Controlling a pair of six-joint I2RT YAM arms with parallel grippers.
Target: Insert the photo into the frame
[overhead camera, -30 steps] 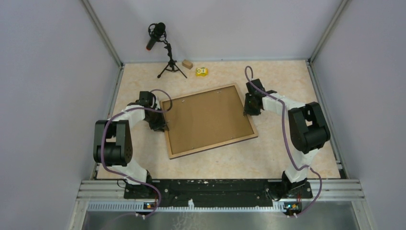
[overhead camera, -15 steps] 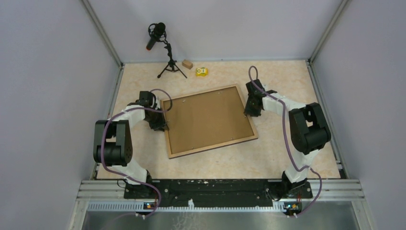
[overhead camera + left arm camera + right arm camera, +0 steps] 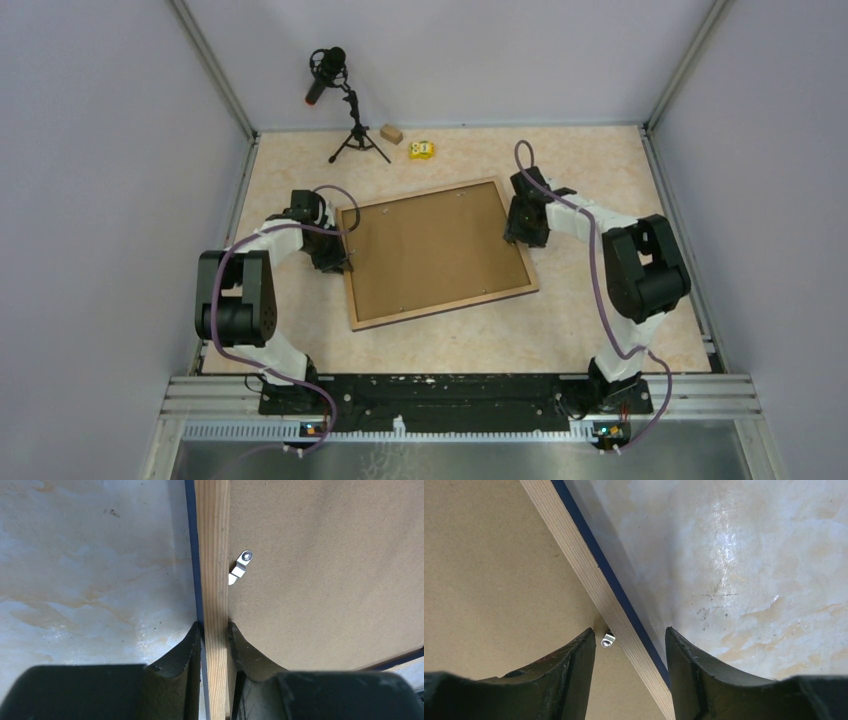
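Currently your left gripper (image 3: 214, 630) pinches left rail of thin-rimmed light-wood rectangular frame (image 3: 212, 555), lying face down mid marbled beige table (image 3: 600, 160), plain brown backing board (image 3: 435, 250) up. Your right gripper (image 3: 630, 635) spread wide, straddling right rail, gripping nothing.

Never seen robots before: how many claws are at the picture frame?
2: the left claw clamped on the frame's left rail, the right claw open astride its right rail. None seems hidden.
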